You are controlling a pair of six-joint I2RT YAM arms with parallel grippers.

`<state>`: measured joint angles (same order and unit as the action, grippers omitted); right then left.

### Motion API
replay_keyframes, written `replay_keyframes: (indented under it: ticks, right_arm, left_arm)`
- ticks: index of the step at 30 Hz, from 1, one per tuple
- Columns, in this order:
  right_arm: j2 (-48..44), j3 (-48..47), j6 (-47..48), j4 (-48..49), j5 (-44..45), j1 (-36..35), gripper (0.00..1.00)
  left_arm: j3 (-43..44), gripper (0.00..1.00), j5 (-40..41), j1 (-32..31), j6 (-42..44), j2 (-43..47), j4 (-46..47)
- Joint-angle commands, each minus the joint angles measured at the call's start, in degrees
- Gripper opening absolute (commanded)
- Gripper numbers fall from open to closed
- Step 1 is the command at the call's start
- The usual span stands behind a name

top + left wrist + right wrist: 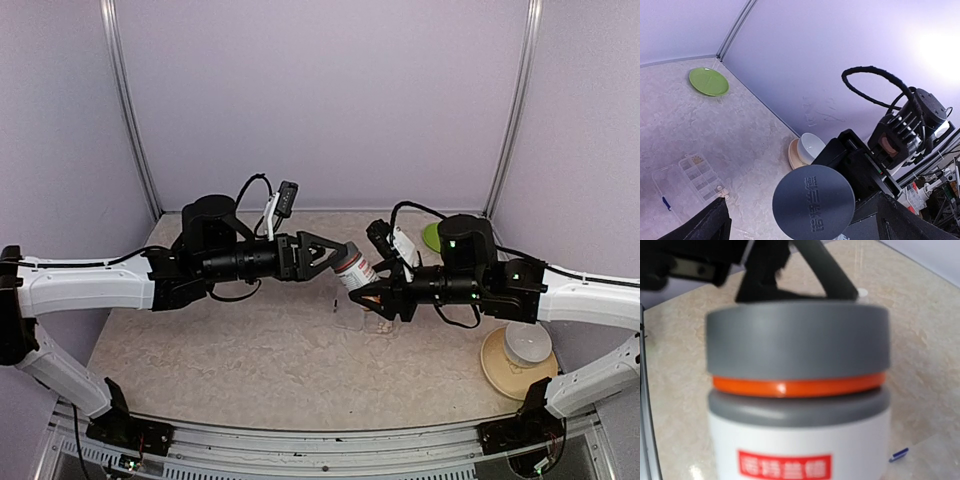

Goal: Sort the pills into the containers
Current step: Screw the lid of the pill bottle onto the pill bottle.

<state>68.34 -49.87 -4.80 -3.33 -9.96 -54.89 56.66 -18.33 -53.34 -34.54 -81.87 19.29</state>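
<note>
Filling the right wrist view, a white plastic bottle (797, 440) with a red label and a round grey screw cap (797, 337) is clamped around its body by the right gripper (374, 295). It is tilted cap-first toward the other arm, apparently so the lid can be unscrewed. The left gripper (338, 250) faces that cap with its fingers spread wide on either side, touching nothing, and the cap sits closed on the bottle. Just beneath, on the table (200, 340), lies the flat clear plastic pill box (699, 172). A tiny dark blue latch sits at the edge of its clear flat part beside the compartments. Most pills are probably inside the bottle, so sorting has barely begun.
</note>
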Motion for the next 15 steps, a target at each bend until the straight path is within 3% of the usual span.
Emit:
replay_keyframes:
  ticks: [1,15]
  right_arm:
    - [0.4,-0.5,0.7,4.4,0.6,-0.7,0.13]
    - [4.6,-1.5,-0.1,4.7,2.6,-0.9,0.12]
  left_arm:
    - [1.1,0.99,-0.4,-0.3,-1.4,-1.5,1.3]
    - [-0.5,0.99,-2.4,-0.9,-1.2,-0.1,4.4]
